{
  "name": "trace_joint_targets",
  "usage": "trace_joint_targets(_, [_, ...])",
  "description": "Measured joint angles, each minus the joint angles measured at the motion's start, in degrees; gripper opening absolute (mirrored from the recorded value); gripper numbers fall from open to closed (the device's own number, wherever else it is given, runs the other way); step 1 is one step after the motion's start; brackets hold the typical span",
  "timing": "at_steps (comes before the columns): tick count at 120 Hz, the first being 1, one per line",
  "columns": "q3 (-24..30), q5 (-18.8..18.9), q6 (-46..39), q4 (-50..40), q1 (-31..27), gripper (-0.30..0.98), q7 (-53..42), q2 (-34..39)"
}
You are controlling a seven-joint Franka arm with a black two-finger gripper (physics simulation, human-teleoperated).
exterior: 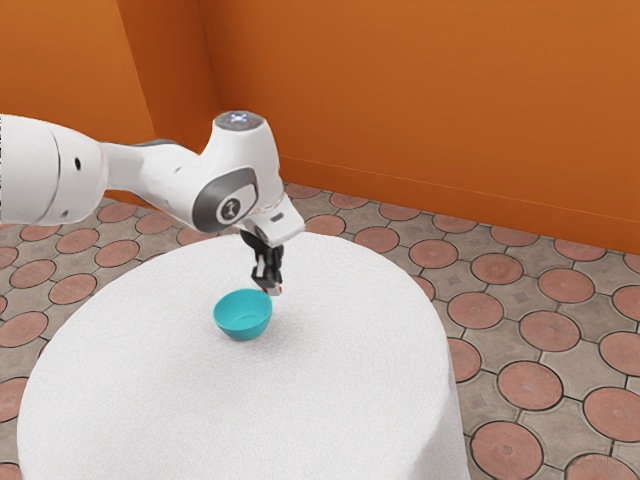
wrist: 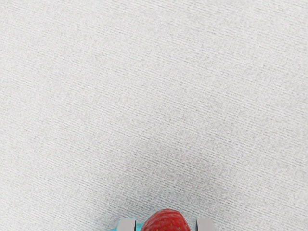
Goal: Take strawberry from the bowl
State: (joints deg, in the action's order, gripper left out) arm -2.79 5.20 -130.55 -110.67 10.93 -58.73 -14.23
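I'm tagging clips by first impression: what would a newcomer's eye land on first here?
Probably the turquoise bowl, standing on the white-covered table. Then the white arm, reaching in from the exterior view's left before orange walls, and the red strawberry at the wrist view's lower edge, with the jaws closed on it.

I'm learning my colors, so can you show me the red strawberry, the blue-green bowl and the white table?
Strawberry (wrist: 165, 222): wrist view, on its rounded red side.
Bowl (exterior: 242, 332): exterior view, on its outer wall.
Table (exterior: 370, 375): exterior view, on its white top.
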Motion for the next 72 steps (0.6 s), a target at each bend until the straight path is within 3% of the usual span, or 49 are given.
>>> trace_joint_targets(44, [2.9,-4.0,-0.1,4.7,3.1,-0.05,1.0,-11.2])
trace_joint_targets(72, [3.0,-5.6,0.2,4.9,3.0,0.4,0.4,-11.8])
